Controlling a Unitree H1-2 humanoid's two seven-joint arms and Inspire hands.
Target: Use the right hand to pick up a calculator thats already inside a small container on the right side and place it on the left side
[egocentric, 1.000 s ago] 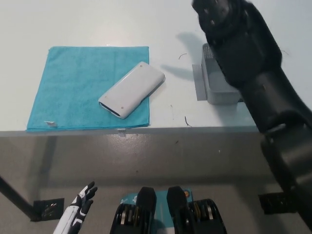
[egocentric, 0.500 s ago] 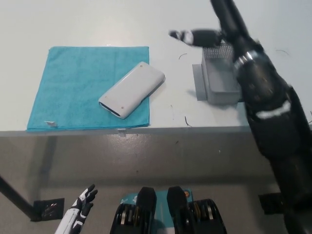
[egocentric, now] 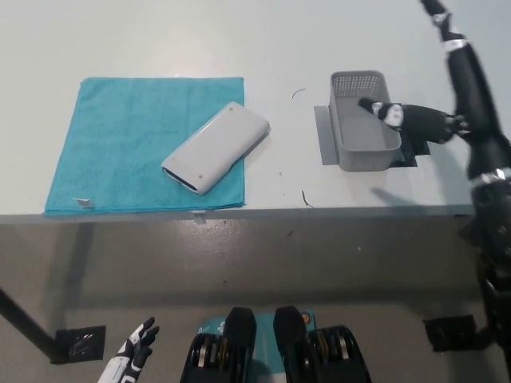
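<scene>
**Calculator on the Towel, Right Hand at the Basket**

While the task speaks of a calculator inside the container, the white, rounded, slab-shaped calculator [egocentric: 215, 147] lies at centre-left of the frame on the teal cloth towel [egocentric: 120, 136], overlapping the towel's right edge. Its long axis runs diagonally, from lower left to upper right. The small grey perforated plastic container [egocentric: 363, 121] stands right of centre on the pale table [egocentric: 239, 40] and, as far as can be seen, holds nothing.

The black right hand [egocentric: 411, 120] reaches in from the right, its fingers pressed loosely together over the container's right wall and pinching nothing. From those fingers the calculator lies well apart, toward the left of the frame, across bare table. The white left hand [egocentric: 134, 345] rests at the lower left, below the table edge, fingers slightly spread; the right hand is likely the nearer of the two.

A second ago the black arm hung as a large dark mass above the container; half a second ago the hand pointed left beyond the basket's upper edge. Now it has drawn back to the right and dipped lower, still well above the basket. Calculator, towel and container have not shifted.
</scene>
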